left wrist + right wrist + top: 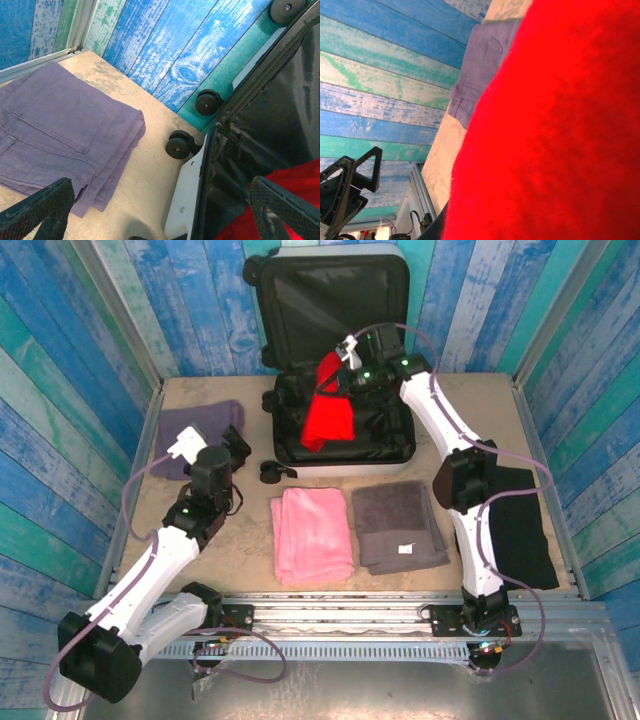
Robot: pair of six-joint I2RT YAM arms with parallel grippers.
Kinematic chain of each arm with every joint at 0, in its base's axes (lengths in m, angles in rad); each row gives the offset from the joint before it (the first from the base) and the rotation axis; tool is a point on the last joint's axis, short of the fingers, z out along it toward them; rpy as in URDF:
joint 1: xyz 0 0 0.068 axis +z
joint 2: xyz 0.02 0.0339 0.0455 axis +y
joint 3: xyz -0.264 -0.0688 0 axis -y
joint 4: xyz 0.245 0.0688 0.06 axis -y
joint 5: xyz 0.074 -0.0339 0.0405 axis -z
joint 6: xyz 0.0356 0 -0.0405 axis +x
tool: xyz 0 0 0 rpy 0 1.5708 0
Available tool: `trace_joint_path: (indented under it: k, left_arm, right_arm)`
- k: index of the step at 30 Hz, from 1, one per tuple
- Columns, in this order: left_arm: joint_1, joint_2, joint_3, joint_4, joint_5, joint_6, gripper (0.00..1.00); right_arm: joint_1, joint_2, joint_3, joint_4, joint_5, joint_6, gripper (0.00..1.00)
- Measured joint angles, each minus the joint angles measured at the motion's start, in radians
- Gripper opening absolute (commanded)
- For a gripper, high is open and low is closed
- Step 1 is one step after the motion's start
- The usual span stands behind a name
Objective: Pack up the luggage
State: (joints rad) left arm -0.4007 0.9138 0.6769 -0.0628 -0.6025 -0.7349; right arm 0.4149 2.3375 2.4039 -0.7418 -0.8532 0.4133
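The small white hard-shell suitcase (322, 310) is lying open at the back of the table. The right claw (340, 364) is pinching a soft red cloth (328, 412) over it. I think it should be laying the cloth flat inside before letting go. The left claw (238, 446) is gaping wide beside the folded purple jeans (196, 432), holding nothing.

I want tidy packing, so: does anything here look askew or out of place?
The red cloth dangles bunched from the right fingers over the open luggage, not laid flat. The pink towel and gray towel lie neatly folded on the table.
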Motion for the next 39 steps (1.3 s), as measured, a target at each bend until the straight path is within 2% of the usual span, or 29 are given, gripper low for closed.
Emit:
trace_joint_path:
  k: [9, 14, 18, 24, 27, 29, 32, 36, 39]
  left_arm:
    - [0.000, -0.086, -0.002, -0.047, -0.029, -0.001, 0.93]
    - [0.000, -0.125, -0.002, -0.047, -0.016, 0.025, 0.93]
    - [0.001, -0.080, 0.006, -0.043, 0.043, 0.063, 0.93]
    - [0.001, -0.005, 0.022, -0.028, 0.151, 0.115, 0.94]
    - [0.001, 0.022, 0.022, -0.012, 0.201, 0.135, 0.95]
    - [0.000, 0.042, 0.025, -0.005, 0.233, 0.153, 0.96]
    - [-0.006, 0.065, 0.030, 0.001, 0.259, 0.179, 0.96]
    - [-0.030, 0.084, 0.031, 0.003, 0.264, 0.213, 0.97]
    - [-0.052, 0.104, 0.040, 0.003, 0.261, 0.239, 0.98]
  right_arm:
    - [0.064, 0.022, 0.064, -0.013, -0.114, -0.041, 0.00]
    - [0.048, 0.012, -0.014, -0.008, -0.111, -0.060, 0.00]
    - [-0.016, 0.040, -0.040, -0.085, -0.019, -0.098, 0.00]
    - [-0.083, 0.207, 0.087, -0.265, 0.212, -0.196, 0.03]
    - [-0.077, 0.244, 0.086, -0.325, 0.343, -0.224, 0.15]
    - [-0.067, 0.245, 0.085, -0.349, 0.428, -0.243, 0.36]
    - [-0.053, 0.242, 0.099, -0.368, 0.546, -0.260, 0.57]
    - [-0.040, 0.233, 0.102, -0.402, 0.722, -0.268, 0.72]
    - [-0.039, 0.199, 0.092, -0.418, 0.848, -0.269, 0.77]
